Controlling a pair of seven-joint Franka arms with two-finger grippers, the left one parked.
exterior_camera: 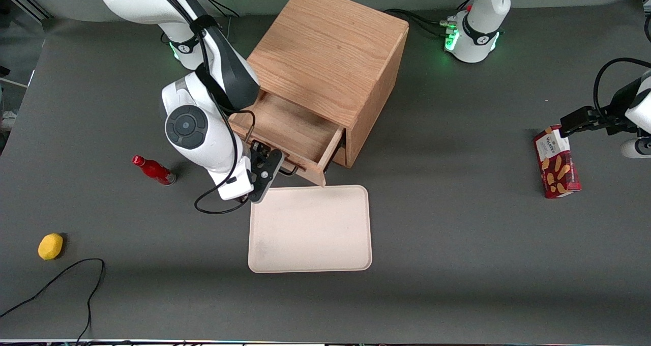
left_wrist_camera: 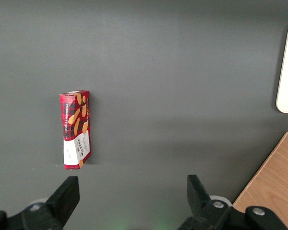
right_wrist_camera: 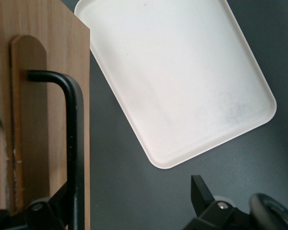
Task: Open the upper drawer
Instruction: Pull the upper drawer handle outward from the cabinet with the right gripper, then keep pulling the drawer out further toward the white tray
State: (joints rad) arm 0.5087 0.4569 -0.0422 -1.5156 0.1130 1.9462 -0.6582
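Observation:
The wooden cabinet (exterior_camera: 330, 56) stands mid-table. Its upper drawer (exterior_camera: 290, 132) is pulled well out toward the front camera, and its bare oak floor shows. The thin black bar handle (right_wrist_camera: 72, 143) runs along the drawer front (right_wrist_camera: 38, 120). My right gripper (exterior_camera: 264, 170) hangs just in front of that drawer front, at the handle. In the right wrist view the gripper (right_wrist_camera: 129, 196) is open, its fingers spread wide. The handle bar lies close to one finger (right_wrist_camera: 50, 208); the other finger (right_wrist_camera: 201, 194) stands over bare table. Nothing is clasped.
A cream tray (exterior_camera: 310, 229) (right_wrist_camera: 182, 81) lies flat just nearer the front camera than the drawer. A red bottle (exterior_camera: 153, 170) and a yellow fruit (exterior_camera: 50, 246) lie toward the working arm's end. A red biscuit box (exterior_camera: 557, 169) (left_wrist_camera: 76, 129) lies toward the parked arm's end.

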